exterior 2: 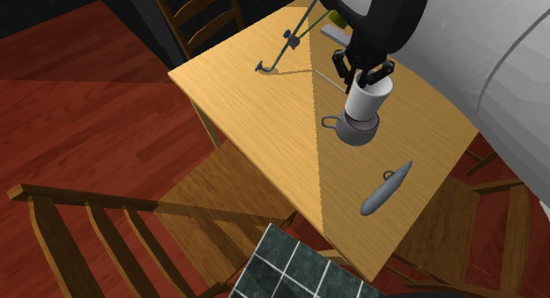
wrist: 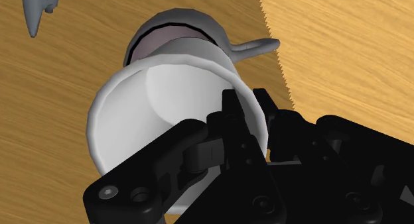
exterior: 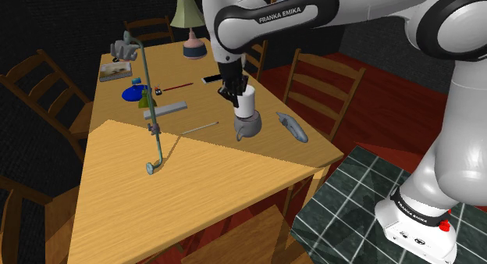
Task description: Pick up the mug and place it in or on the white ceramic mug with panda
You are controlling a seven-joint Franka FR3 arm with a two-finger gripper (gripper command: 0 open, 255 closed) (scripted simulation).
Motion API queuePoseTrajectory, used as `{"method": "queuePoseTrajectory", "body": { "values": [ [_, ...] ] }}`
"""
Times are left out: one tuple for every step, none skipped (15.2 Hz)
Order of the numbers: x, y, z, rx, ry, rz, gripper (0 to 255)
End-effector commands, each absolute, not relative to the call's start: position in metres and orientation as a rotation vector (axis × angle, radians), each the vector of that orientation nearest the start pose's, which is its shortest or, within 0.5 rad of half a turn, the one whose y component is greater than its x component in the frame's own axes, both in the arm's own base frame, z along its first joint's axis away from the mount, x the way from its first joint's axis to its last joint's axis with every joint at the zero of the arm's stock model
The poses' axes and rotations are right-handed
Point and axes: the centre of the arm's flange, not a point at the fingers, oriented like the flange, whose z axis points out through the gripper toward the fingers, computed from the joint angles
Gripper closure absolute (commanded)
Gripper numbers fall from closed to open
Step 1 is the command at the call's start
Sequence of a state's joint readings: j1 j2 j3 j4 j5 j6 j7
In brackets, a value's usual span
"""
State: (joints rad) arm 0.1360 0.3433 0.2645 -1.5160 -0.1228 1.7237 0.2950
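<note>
Gripper (exterior: 234, 93) is clamped on the rim of the white mug (exterior: 247, 103), which stands upright at the mouth of the grey mug (exterior: 247, 128) on the wooden table (exterior: 125, 196). That's two mugs. One long grey object (exterior: 292, 126) lies just beside them, and one thin stick (exterior: 200, 128) lies near on the other side.

The white mug (exterior: 247, 105) is plain, with its open top facing up, and its bottom sits inside the grey mug (exterior: 247, 128). The grey mug is round with a small curved handle and stands on the wooden table (exterior: 117, 200). The gripper (exterior: 234, 91) pinches the white mug's rim.
</note>
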Motion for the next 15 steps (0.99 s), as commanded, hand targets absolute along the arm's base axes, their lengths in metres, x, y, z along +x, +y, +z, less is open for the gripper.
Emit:
{"method": "queuePoseTrajectory", "body": {
  "values": [
    [0.6082,0.2226,0.4508,-3.202,-0.196,0.168,255],
    [0.6081,0.2225,0.4479,-3.202,-0.196,0.168,255],
    [0.6082,0.2226,0.4479,-3.202,-0.196,0.168,255],
    [0.6082,0.2226,0.4479,-3.202,-0.196,0.168,255],
    [0.6082,0.2226,0.4479,-3.202,-0.196,0.168,255],
    [0.6082,0.2226,0.4479,-3.202,-0.196,0.168,255],
    [0.6082,0.2226,0.4479,-3.202,-0.196,0.168,255],
    [0.6082,0.2226,0.4479,-3.202,-0.196,0.168,255],
    [0.6082,0.2226,0.4479,-3.202,-0.196,0.168,255],
    [0.6079,0.2227,0.4482,-3.202,-0.196,0.168,0],
    [0.6078,0.2227,0.4480,-3.202,-0.196,0.168,0],
    [0.6080,0.2227,0.4481,-3.202,-0.196,0.168,0],
    [0.6079,0.2227,0.4481,-3.202,-0.196,0.168,0],
    [0.6079,0.2227,0.4481,-3.202,-0.196,0.168,0],
    [0.6082,0.2226,0.4479,-3.202,-0.196,0.168,0]
  ]
}}
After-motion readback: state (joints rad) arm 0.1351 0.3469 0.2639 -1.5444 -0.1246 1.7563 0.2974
